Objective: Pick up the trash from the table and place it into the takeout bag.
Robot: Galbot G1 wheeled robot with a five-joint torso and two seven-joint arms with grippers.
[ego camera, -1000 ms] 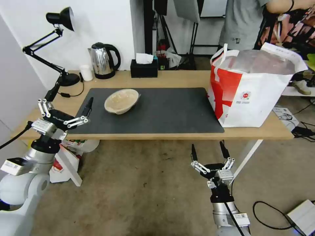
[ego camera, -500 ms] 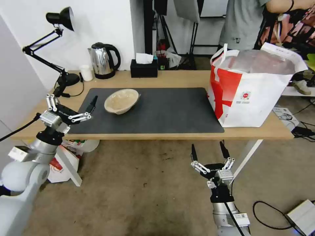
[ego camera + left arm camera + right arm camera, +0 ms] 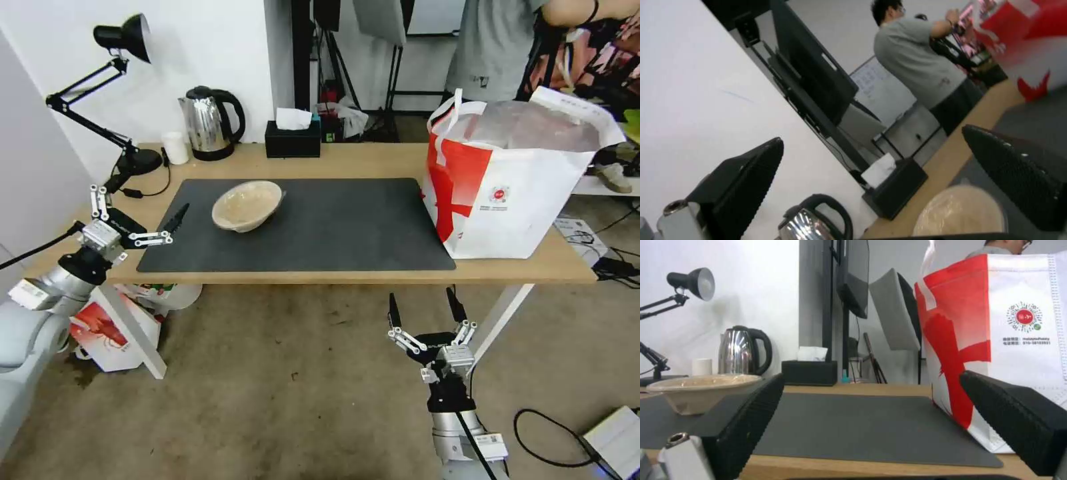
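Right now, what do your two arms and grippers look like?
Both arms are glossy white-grey with barcode labels near the wrists. Left gripper and right gripper: silver linkage bars on black bodies, black tapered jaws with ribbed inner faces. A black cable runs along each wrist.

Head view looks down over the table (image 3: 373,160); both low wrist views share the beige bowl (image 3: 698,390)

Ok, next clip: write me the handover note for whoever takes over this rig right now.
Left hand: open, empty, at the table's left end, short of the beige bowl.
Right hand: open, empty, parked in front of the table's front edge.
Beige bowl sits on the dark grey mat, untouched.
Takeout bag stands open at the table's right end; its contents cannot be made out.
Left: grasp the bowl and put it in the bag.
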